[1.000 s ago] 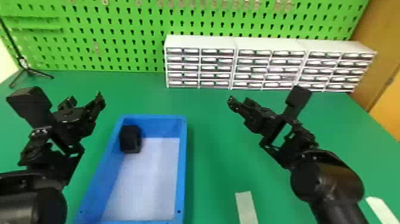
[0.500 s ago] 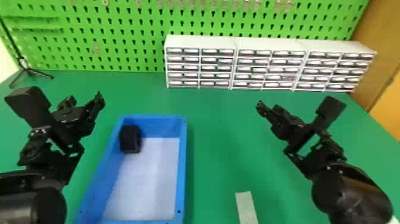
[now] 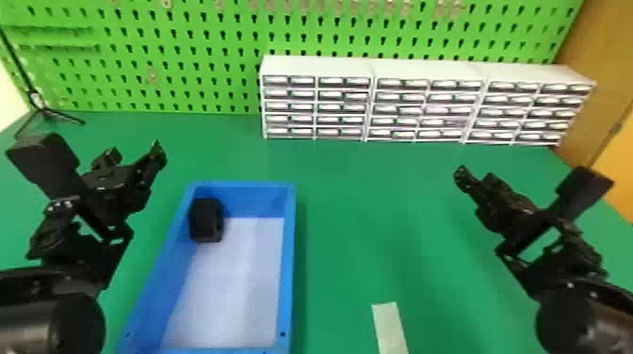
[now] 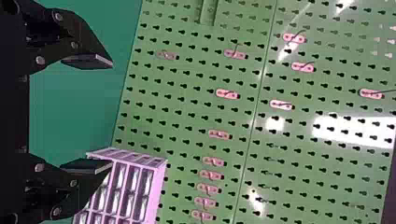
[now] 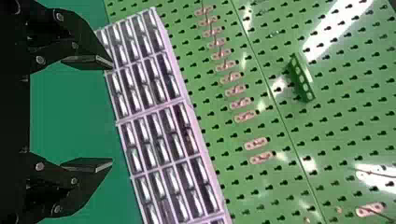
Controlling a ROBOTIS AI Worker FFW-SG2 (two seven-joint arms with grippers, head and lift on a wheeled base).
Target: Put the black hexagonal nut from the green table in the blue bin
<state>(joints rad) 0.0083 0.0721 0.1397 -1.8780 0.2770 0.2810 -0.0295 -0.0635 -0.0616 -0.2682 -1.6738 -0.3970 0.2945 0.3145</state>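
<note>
At left, the robot's left gripper (image 4: 112, 113) hangs above the green surface (image 3: 348, 226), outside the bin's left wall, its jaws spread wide with nothing between them. Beside it, the black hexagonal nut (image 3: 206, 220), object of the day's assignment, sits in the far left corner of the blue bin (image 3: 289, 263), free of both grippers; whether it touches the walls cannot be told. To the right, a pale strip (image 3: 389, 327) lies on the surface near the bin, and white drawer cabinets (image 3: 424, 103) line the back. At far right, the right gripper (image 5: 112, 114) hangs well apart from the bin, its jaws also wide and empty. By all appearances the job is done: 1 nut called for, 1 nut inside, 0 pieces left to grasp or release. What remains, at most, is for the 2 arms to keep clear of the bin.
</note>
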